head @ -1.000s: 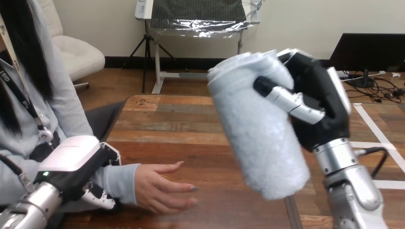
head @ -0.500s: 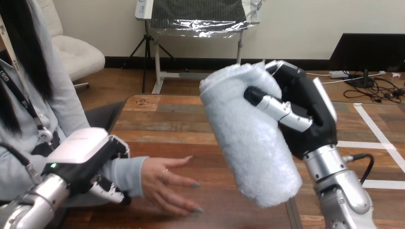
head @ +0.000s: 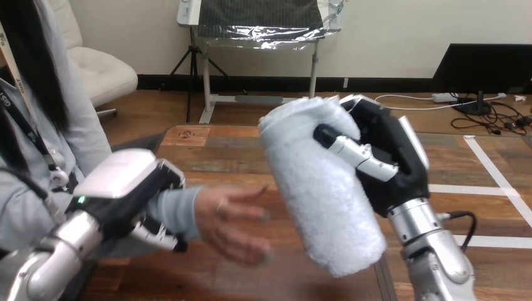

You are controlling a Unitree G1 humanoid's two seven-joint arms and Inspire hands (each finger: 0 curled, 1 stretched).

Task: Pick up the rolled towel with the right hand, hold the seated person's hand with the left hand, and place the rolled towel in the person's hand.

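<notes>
You had the right hand [head: 398, 166] raised clear of the worktop [head: 216, 153], its fingers and thumb curled round the towel [head: 313, 200] and gripping it near the upper end. The towel stood tilted in that grasp, its top leaning toward your left hand and its lower end hanging down past the right hand's wrist, above the worktop and not touching it. Your left hand [head: 128, 188] was closed on the person's wrist: the white shell sat over the top of the sleeve [head: 179, 210], and the fingers [head: 157, 233] curled in beneath it. The person's hand [head: 233, 218] stuck out from that grip toward the right hand, fingers loosely spread and pointing at the towel's lower half. It was lifted off the worktop and blurred, so you could not tell which way the palm faced. The towel's near side sat just beside the person's fingertips; whether the two touched could not be told. Your two hands were well apart, with the person's hand and the towel between them.
</notes>
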